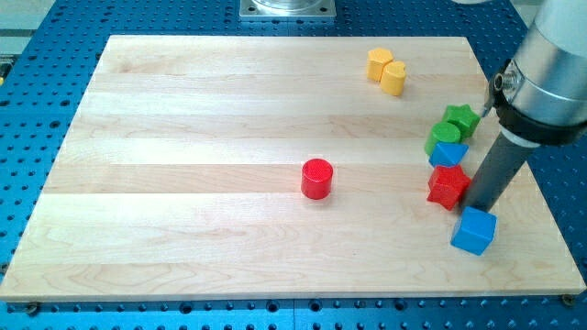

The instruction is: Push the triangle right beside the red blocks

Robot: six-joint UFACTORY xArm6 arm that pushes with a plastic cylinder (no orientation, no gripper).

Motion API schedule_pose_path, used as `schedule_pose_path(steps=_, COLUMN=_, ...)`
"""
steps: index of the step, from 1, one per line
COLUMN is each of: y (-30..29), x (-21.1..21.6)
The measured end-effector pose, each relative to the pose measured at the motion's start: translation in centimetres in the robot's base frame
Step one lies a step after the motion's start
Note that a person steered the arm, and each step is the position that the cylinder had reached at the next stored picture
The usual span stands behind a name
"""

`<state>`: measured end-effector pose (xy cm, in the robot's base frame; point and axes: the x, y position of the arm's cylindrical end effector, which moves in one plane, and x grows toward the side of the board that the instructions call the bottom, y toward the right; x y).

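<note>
A red cylinder (316,179) stands near the middle of the wooden board (183,183). A red star-shaped block (448,187) lies toward the view's right. A blue block that looks triangular (448,153) touches the red star's top side. My tip (479,205) rests on the board just right of the red star, touching or nearly touching it. It is just above a blue cube (474,230).
A green cylinder (442,137) and a green star (461,119) sit just above the blue triangular block. Two yellow blocks (386,71) stand together near the view's top right. The board's right edge is close to my tip.
</note>
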<state>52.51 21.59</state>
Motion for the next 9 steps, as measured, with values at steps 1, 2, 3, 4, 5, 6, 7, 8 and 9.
schedule_pose_path(steps=1, y=0.7, x=-1.8)
schedule_pose_path(steps=2, y=-9.3, x=-3.4)
schedule_pose_path(steps=3, y=-12.9, x=-3.1)
schedule_pose_path(steps=4, y=-5.3, x=-3.3)
schedule_pose_path(steps=5, y=3.6, x=-3.5)
schedule_pose_path(steps=6, y=8.4, x=-6.3)
schedule_pose_path(steps=7, y=5.7, x=-7.5)
schedule_pose_path(steps=8, y=1.1, x=-1.5)
schedule_pose_path(steps=9, y=1.2, x=0.1)
